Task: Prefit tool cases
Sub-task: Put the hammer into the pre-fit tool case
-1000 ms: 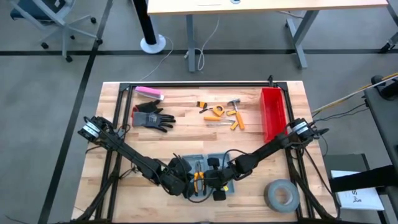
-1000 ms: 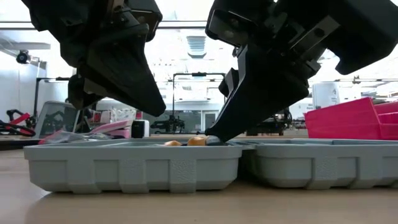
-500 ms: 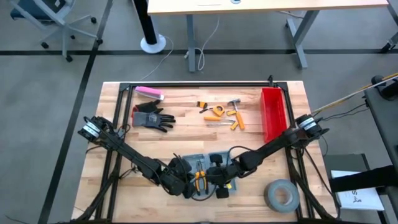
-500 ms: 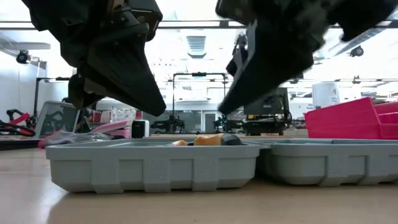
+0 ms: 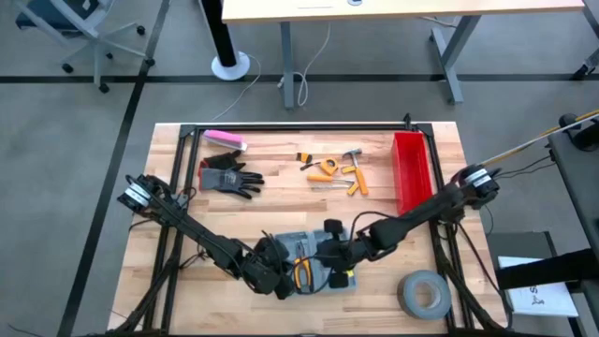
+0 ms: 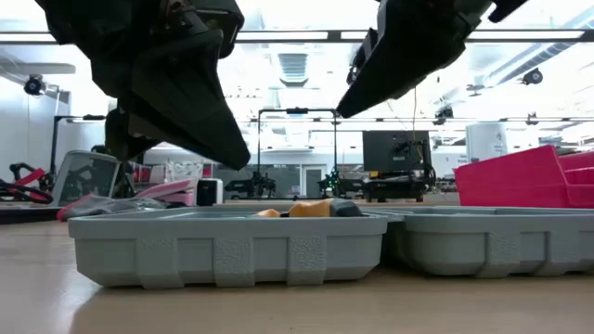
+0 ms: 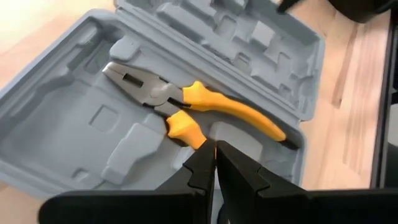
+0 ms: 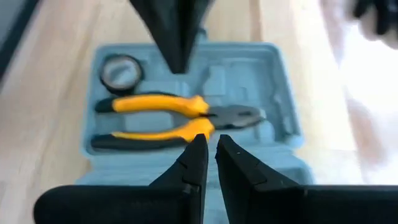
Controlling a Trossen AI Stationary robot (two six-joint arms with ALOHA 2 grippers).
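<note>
The grey-blue tool case (image 5: pixel 314 260) lies open on the wooden table near its near edge, both halves flat (image 6: pixel 232 246). Yellow-handled pliers (image 7: pixel 205 106) rest in a moulded slot of one half, next to a small black tape roll (image 8: pixel 121 70). My left gripper (image 7: pixel 214 152) is shut and hovers just over the pliers' handle end, clear of the case rim in the low view (image 6: pixel 237 158). My right gripper (image 8: pixel 208 146) is shut and hangs higher above the case (image 6: pixel 353 107), pointing slantwise down at the pliers (image 8: pixel 168 106).
A red bin (image 5: pixel 409 168) stands at the right, with a grey tape roll (image 5: pixel 423 292) near the right front corner. Black gloves (image 5: pixel 229 176), a pink object (image 5: pixel 225 139) and several loose tools (image 5: pixel 332 168) lie toward the far edge.
My right gripper has risen from the pliers in the case and now hangs well above it, still shut. As it left, the case's left half slid a little toward the table's right edge and more of the pliers' handle shows above the rim.
</note>
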